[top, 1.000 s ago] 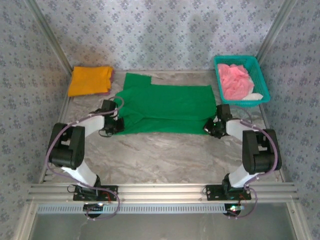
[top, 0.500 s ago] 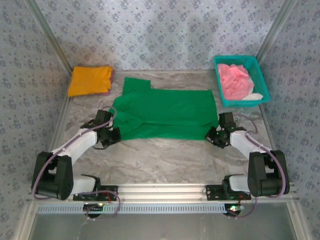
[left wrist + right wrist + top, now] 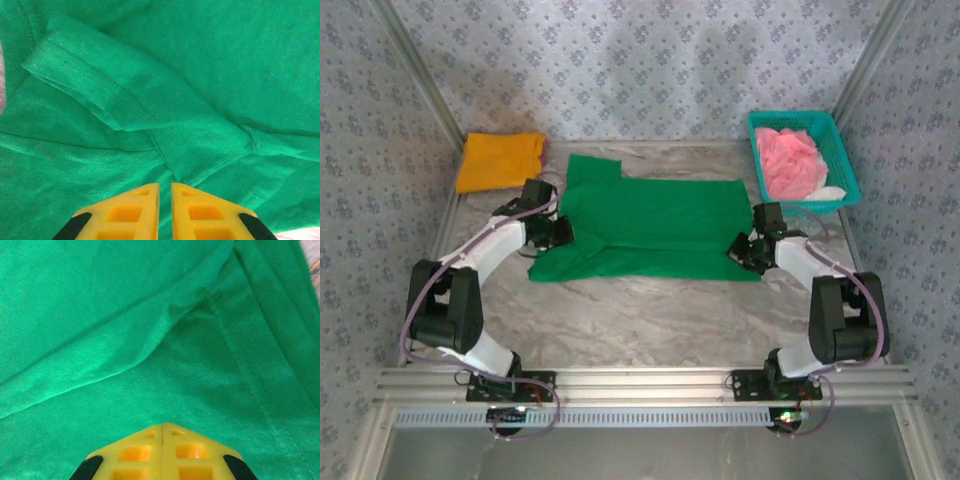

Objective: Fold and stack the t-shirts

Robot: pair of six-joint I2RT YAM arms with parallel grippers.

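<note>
Seen from above: bright green t-shirt (image 3: pixel 655 220) spread flat across the middle of the marble table (image 3: pixel 650 320), one sleeve sticking out toward the far wall at the left end, near left corner of the cloth tapering to a point, straight hem at the right end

At the shirt's left edge, by the sleeve area: left gripper (image 3: pixel 558 230). At the right hem, close to the near corner: right gripper (image 3: pixel 745 250)

Close up at the left wrist: yellow fingers (image 3: pixel 135 210) set almost together, just a thin slit between them, hovering above green cloth right below a folded sleeve cuff with a double-stitched edge

Close up at the right wrist: yellow fingers (image 3: pixel 135 452) pressed fully together, hovering above the green fabric. Ahead of the tips, a long soft ridge running from lower left to upper right; along the right side, a stitched hem

In the far left corner, apart from the green one: orange-yellow t-shirt (image 3: pixel 500 160), folded into a neat rectangle

In the far right corner: teal mesh basket (image 3: pixel 848 175) holding a crumpled pink t-shirt (image 3: pixel 788 160), plus a bit of white cloth (image 3: pixel 830 190) at its near end
</note>
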